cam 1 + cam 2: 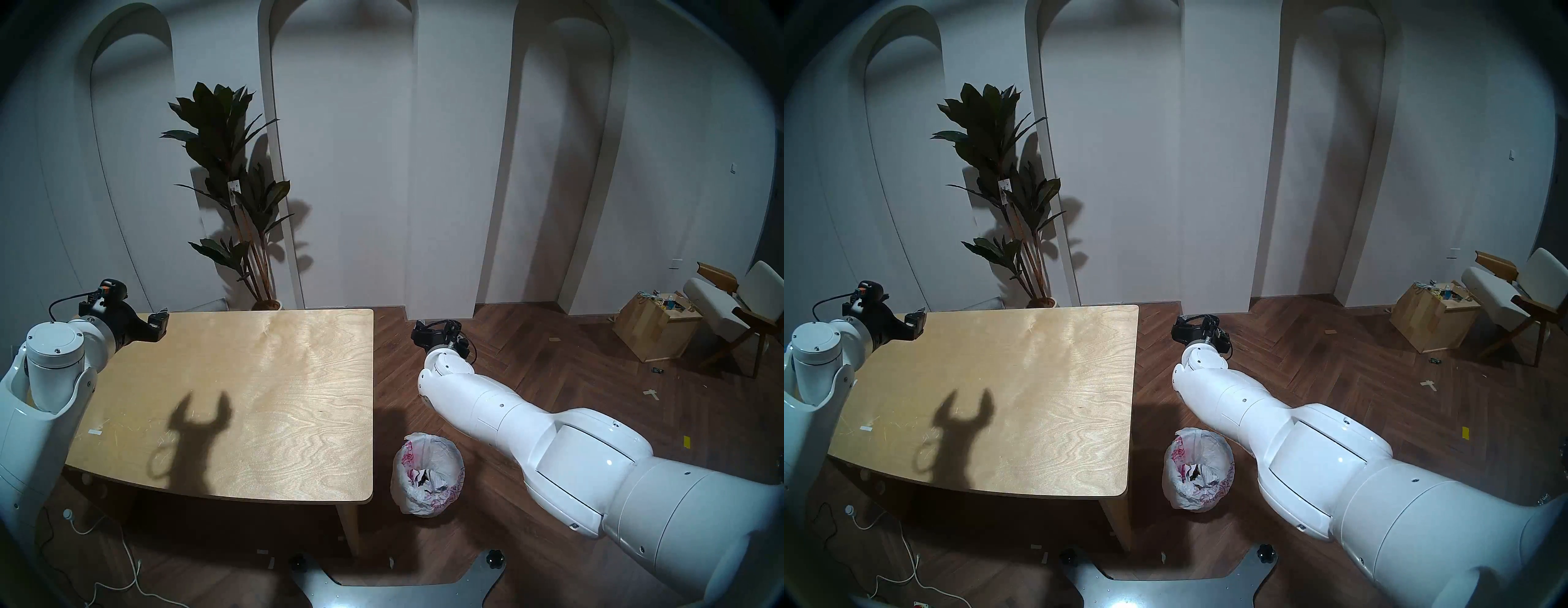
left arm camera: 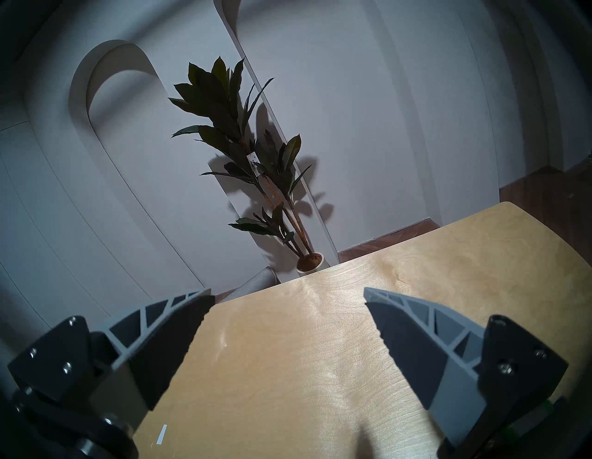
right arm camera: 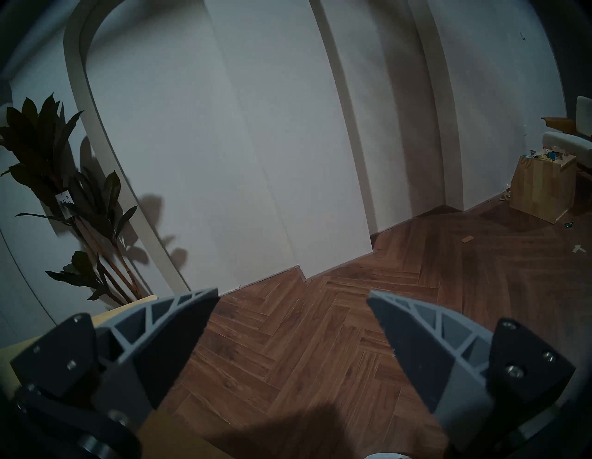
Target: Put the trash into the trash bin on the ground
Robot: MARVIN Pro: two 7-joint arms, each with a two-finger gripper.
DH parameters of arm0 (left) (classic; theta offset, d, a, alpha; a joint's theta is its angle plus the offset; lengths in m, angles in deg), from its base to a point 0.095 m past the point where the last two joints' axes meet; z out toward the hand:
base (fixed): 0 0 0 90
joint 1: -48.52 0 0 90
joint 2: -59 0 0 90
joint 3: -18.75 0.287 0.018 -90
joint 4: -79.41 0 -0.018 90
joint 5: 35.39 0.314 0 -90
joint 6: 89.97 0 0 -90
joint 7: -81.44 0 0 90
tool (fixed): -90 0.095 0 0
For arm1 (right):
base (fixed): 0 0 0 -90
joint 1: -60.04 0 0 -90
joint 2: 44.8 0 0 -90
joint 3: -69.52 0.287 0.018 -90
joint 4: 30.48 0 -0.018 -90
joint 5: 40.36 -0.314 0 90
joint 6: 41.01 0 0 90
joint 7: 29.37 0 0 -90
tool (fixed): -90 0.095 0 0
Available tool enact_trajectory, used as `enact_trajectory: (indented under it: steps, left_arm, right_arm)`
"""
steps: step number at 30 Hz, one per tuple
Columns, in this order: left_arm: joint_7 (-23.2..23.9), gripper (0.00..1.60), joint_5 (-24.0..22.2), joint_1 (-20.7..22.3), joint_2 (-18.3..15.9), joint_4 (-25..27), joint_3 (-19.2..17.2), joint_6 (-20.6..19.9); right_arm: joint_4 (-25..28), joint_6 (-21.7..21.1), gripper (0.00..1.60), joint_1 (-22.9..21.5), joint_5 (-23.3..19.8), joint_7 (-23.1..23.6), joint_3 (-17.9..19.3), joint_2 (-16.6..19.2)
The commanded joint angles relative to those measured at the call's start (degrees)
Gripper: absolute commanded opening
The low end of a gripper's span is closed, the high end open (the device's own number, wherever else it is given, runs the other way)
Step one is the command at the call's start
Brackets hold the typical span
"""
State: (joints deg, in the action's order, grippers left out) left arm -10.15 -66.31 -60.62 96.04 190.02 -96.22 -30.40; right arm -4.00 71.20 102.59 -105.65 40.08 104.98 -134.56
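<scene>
The trash bin [image 1: 443,446] [image 1: 1210,441], round and lined with a white bag printed in red-pink, stands on the floor by the table's near right corner. Crumpled white trash [image 1: 433,479] [image 1: 1202,472] lies inside it. No trash shows on the wooden table [image 1: 254,382] [image 2: 304,368]. My left gripper [image 1: 150,325] [image 2: 287,294] hovers open over the table's far left corner, with nothing between its fingers. My right gripper [image 1: 441,330] [image 3: 293,295] is open and empty over the floor, right of the table's far edge and beyond the bin.
A small white tape strip [image 1: 94,432] [image 2: 161,434] lies near the table's left edge. A potted plant [image 1: 237,204] stands behind the table. At the far right are a wooden cube box [image 1: 655,329] and a chair [image 1: 738,310]. Cables [image 1: 127,564] trail on the floor at near left.
</scene>
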Motion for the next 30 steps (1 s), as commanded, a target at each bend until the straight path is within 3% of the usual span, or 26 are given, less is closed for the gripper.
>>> enact_trajectory:
  steps: [1,30]
  left_arm:
    - [-0.09,1.6,0.06,0.39,-0.24,0.2,-0.41,0.12]
    - [0.23,1.6,-0.75,1.26,-0.24,1.58,2.65,0.79]
  right_arm:
    - [2.84,1.75,1.6,-1.05,0.35,0.61,0.17,-0.02]
    - [9.1,4.44,1.6,1.81,1.16,2.06,-0.35,0.4]
